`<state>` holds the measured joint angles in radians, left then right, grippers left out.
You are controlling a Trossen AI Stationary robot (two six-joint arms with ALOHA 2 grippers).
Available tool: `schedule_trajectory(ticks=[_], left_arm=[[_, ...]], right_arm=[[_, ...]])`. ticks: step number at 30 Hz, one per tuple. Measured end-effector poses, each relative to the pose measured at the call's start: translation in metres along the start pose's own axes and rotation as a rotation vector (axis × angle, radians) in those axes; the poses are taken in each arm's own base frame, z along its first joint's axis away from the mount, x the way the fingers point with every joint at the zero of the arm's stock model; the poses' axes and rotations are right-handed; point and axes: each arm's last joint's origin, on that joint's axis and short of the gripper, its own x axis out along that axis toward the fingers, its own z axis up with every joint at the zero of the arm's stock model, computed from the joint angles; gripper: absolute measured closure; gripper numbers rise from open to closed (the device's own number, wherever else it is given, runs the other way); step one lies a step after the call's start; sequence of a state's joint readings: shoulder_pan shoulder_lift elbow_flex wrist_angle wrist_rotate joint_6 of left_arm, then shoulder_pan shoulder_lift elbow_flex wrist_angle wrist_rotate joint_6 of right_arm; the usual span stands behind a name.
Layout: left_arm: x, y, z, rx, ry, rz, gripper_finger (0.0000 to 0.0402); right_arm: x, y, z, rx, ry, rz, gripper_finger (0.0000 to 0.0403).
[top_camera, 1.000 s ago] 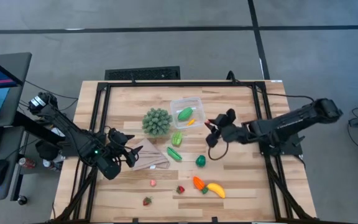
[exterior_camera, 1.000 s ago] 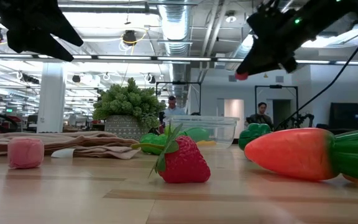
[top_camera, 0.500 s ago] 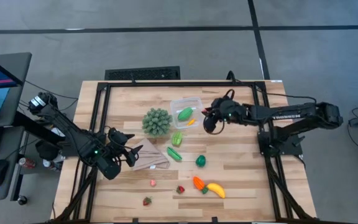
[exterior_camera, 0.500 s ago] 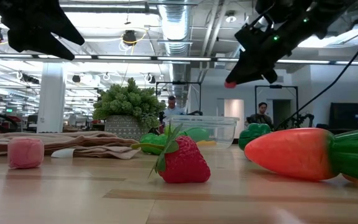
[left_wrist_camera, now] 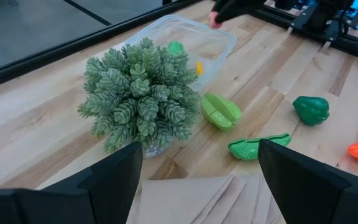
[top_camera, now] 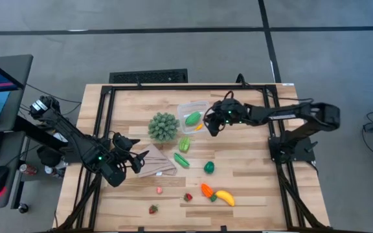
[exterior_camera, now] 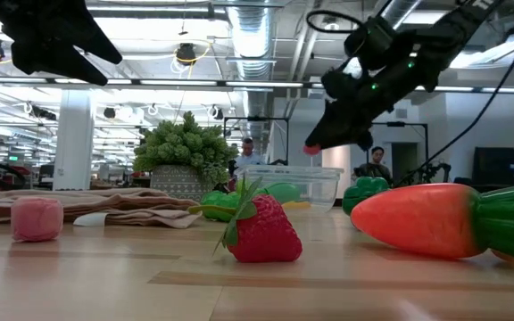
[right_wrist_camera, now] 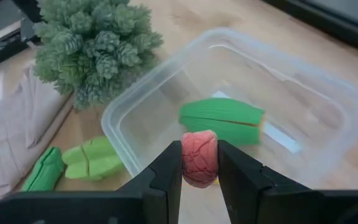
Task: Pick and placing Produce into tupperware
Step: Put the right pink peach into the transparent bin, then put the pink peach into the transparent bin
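On the wooden table (top_camera: 251,175), my wrist camera shows the right gripper (right_wrist_camera: 199,163) pinching a wrinkly red strawberry (right_wrist_camera: 199,166) above the clear tub (right_wrist_camera: 328,134); the left gripper (top_camera: 136,162) waits open.

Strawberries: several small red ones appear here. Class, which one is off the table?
The strawberry pinched in the right claw above the tupperware. The other strawberries lie on the table near its front edge.

high: straight down over the whole table (top_camera: 251,165) and both arms | low: at tabletop level, close behind a strawberry (exterior_camera: 259,229), facing the room | left wrist: slanting down at the spiky plant (left_wrist_camera: 140,93), container (left_wrist_camera: 219,42) beyond | right wrist: close over that container (right_wrist_camera: 303,134) | shared by all: plant and container
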<state>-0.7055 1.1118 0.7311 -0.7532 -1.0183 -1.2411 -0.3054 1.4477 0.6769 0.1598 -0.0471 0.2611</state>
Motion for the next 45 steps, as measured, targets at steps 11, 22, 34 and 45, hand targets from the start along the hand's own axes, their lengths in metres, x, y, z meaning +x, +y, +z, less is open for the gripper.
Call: schedule_trajectory(ticks=[11,22,34,45], left_arm=[[0.0,0.0,0.0,-0.002,-0.002,0.0,0.0091],[0.0,0.0,0.0,-0.021,-0.016,0.004,0.0091],[0.0,0.0,0.001,-0.021,-0.017,0.005,0.0091],[0.0,0.0,0.0,-0.031,-0.014,0.004,0.0091]], right_arm=[[0.017,-0.008,-0.007,0.004,0.018,-0.012,0.0316],[0.016,-0.015,-0.004,-0.008,0.005,-0.032,0.0315],[0.016,-0.011,0.0,-0.06,-0.043,-0.014,0.0279],[0.016,-0.012,0.0,-0.041,-0.039,-0.007,0.0192]])
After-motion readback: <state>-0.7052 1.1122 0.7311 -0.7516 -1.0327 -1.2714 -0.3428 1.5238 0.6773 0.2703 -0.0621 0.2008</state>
